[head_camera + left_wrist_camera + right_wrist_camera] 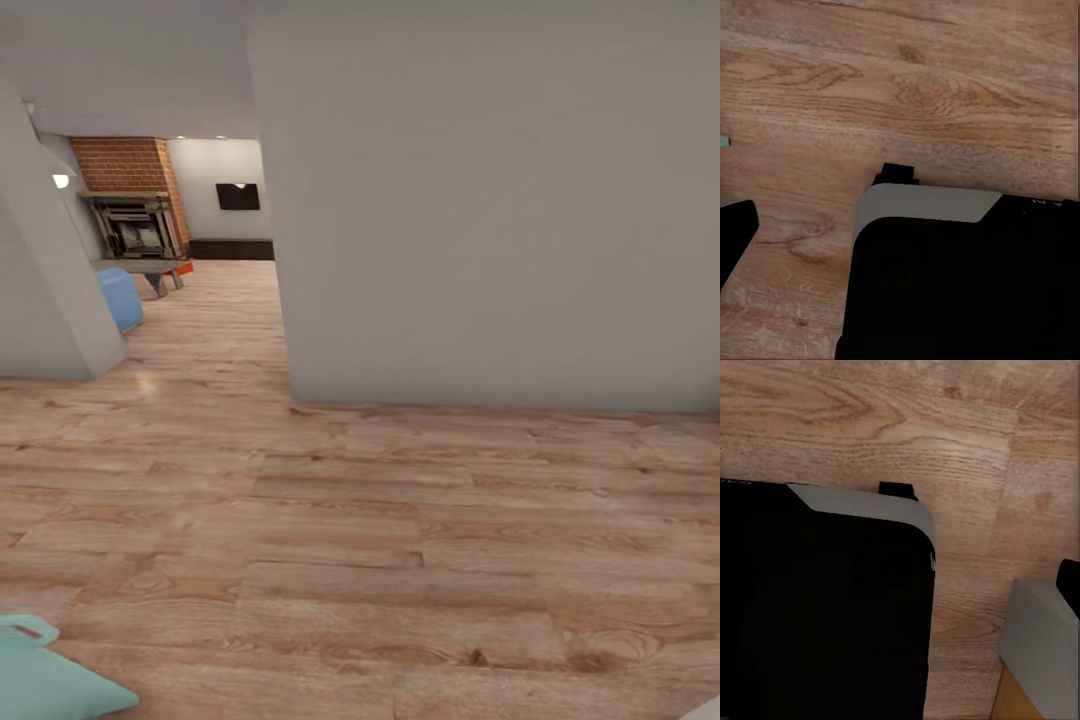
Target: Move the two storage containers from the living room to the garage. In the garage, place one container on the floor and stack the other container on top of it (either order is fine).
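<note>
Where planks [945,90] spread, arms (both) downturned.

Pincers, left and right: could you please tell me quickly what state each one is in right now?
Left pincer: cannot be told; its wrist view looks down on wood floor.
Right pincer: cannot be told, likewise.
</note>
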Robot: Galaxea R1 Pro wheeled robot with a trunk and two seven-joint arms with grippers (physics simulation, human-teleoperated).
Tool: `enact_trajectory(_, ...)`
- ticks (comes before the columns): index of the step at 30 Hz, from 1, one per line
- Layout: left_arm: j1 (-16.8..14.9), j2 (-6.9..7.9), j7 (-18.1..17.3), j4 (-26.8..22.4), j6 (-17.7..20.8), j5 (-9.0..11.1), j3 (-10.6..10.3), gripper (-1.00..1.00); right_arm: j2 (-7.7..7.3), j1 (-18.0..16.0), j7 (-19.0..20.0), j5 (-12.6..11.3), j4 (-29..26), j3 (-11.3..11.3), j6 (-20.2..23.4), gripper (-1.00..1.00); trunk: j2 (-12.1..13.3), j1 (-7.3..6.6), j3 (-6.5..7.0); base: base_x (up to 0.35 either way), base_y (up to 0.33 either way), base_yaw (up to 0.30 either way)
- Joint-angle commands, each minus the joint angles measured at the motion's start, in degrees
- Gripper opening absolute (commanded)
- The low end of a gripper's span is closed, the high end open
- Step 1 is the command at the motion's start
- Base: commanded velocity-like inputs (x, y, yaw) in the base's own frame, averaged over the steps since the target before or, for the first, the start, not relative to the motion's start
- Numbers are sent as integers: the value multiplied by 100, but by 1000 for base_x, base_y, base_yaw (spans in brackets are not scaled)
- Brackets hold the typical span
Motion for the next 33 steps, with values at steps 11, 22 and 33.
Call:
enact_trajectory(11, -4, -2, 0, 6, -23, 37, 21, 100, 5, -6, -3, -52, 18, 48, -29, 100, -3, 3, -6, 323, 0, 1)
enact_trajectory(22, -4, -3, 1, 6, -23, 37, 21, 100, 5, -4, 5, -57, 18, 56, -22, 100, -3, 3, -6, 323, 0, 0)
enact_trajectory(33, -4, -4, -1, 6, -23, 37, 21, 100, 8, -6, 5, -61, 18, 52, -21, 100, -3, 3, -6, 323, 0, 0)
